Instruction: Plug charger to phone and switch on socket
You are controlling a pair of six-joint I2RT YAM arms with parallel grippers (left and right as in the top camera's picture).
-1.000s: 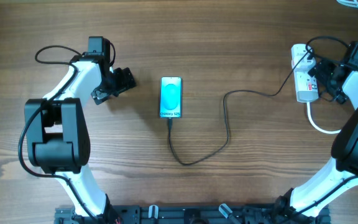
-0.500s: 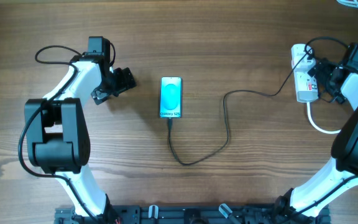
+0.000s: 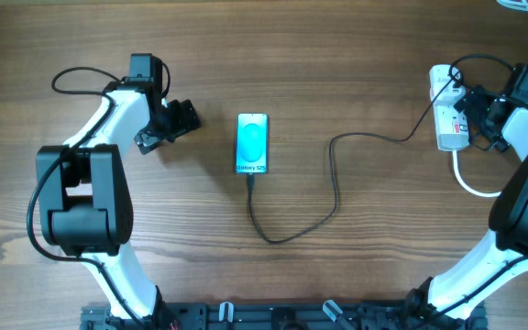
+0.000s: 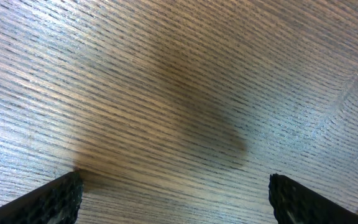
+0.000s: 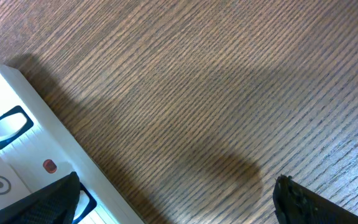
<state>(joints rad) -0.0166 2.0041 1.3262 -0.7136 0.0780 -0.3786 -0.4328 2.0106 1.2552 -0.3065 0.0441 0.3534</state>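
Wooden surface (image 3: 356, 55), seen from above. Far left: left end effector (image 3: 168, 128), fingers spread wide, empty, over bare wood. Centre: phone (image 3: 252, 144), screen lit cyan, charger (image 3: 335, 197) meeting its lower end, black cable looping right to socket (image 3: 447, 115) at right edge. Right end effector (image 3: 473, 119) just beside socket, fingers wide, holding nothing; rocker switch (image 5: 8, 124) close by. Risk: off-centre press shoves light socket, tugs cable, unseats phone connector.

In the right wrist view the socket (image 5: 17, 149) ran off the left and bottom edges, its lower part behind a fingertip (image 5: 48, 202) of the right claw (image 5: 178, 200). From overhead, the charger (image 3: 374, 139) connector at the phone (image 3: 252, 143) was too small to judge seated.
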